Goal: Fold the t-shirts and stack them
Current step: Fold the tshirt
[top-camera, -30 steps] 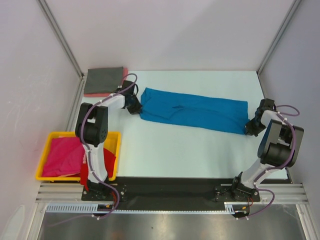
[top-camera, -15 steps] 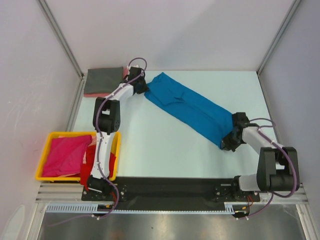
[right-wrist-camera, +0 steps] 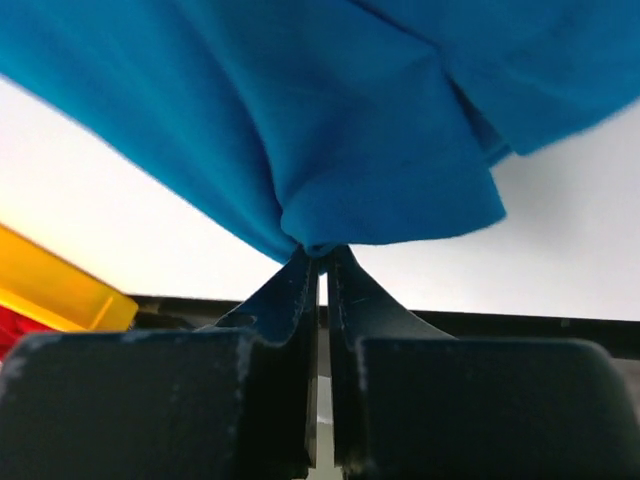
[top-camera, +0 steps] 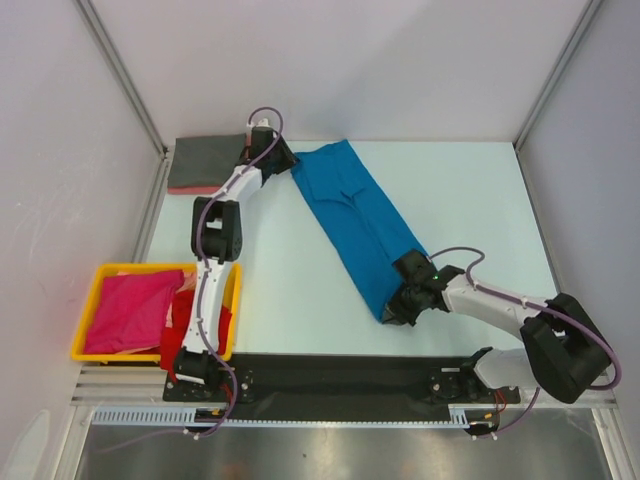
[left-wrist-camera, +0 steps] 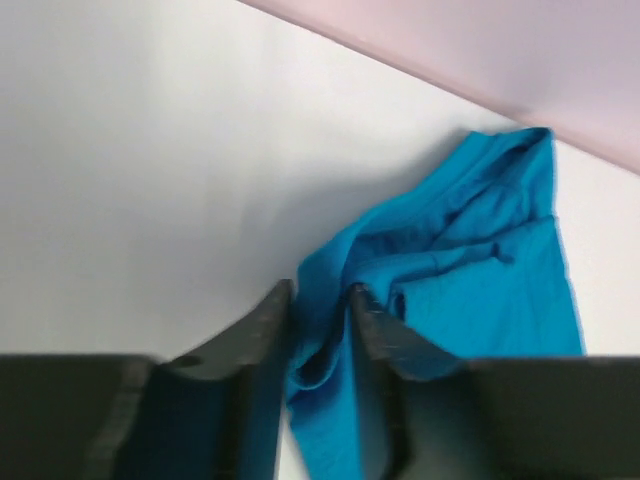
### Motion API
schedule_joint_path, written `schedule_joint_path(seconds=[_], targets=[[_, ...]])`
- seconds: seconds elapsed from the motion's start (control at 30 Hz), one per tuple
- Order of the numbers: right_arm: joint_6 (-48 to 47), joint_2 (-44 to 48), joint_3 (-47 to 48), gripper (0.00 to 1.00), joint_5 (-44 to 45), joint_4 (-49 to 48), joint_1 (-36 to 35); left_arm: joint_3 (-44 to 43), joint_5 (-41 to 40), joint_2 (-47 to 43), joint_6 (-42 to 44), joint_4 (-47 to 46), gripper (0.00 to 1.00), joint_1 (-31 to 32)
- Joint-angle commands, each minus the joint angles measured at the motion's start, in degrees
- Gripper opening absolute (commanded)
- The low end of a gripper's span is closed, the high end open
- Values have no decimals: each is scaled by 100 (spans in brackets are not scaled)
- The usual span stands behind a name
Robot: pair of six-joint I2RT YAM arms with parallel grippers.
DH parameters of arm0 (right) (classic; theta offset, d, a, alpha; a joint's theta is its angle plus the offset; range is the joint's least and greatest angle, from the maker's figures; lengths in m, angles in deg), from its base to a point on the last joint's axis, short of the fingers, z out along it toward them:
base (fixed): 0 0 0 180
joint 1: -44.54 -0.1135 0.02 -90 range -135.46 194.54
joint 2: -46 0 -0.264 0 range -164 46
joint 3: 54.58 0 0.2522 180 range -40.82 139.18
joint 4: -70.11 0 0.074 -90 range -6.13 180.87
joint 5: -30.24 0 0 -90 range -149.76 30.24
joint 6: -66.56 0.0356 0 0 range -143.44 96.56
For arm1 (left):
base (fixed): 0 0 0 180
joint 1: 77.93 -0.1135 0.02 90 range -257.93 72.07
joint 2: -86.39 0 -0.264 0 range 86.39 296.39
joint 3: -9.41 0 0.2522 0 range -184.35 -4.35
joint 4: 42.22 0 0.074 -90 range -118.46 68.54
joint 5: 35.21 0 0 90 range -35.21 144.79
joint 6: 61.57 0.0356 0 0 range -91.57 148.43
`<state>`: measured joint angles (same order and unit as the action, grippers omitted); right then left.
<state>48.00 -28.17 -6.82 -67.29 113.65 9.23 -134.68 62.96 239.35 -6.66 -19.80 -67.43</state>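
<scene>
Between the left gripper's [left-wrist-camera: 320,300] fingers, its wrist camera shows a narrow gap with a bunched fold of the blue t-shirt [left-wrist-camera: 470,290] lying in it, a detail the overhead view hides behind the arm. Only the overhead view shows the whole shirt: a long folded strip whose axis runs diagonally from that gripper at the far end to the right gripper [top-camera: 400,303] at the near end. The right wrist camera shows those jaws pressed together, pinching a gathered corner of blue cloth at their tips. The rest spreads away beyond them, with a yellow bin [right-wrist-camera: 50,290] off to their left.
</scene>
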Motion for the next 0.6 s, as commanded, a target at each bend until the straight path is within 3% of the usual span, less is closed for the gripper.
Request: schedule_joint_path(seconds=[0.0, 0.07, 0.2, 0.23, 0.37, 0.57], targets=[[55, -193, 510, 6, -100, -350, -492, -47, 1, -302, 257, -76, 39, -75], [-120, -325, 660, 23, -143, -341, -582, 233, 141, -627, 362, 11, 49, -75], [-769, -291, 1046, 38, -232, 140, -600, 726, 151, -1426, 512, 565, 69, 57], [-876, -108, 1100, 41, -179, 220, -617, 849, 150, -1593, 547, 688, 85, 92], [-1421, 586, 1144, 52, 190, 608, -600, 1857, -130, -2864, 934, 1155, 83, 338], [-2272, 1237, 1109, 52, 506, 1117, -84, 3518, -34, -4247, 908, 1085, 75, 531]])
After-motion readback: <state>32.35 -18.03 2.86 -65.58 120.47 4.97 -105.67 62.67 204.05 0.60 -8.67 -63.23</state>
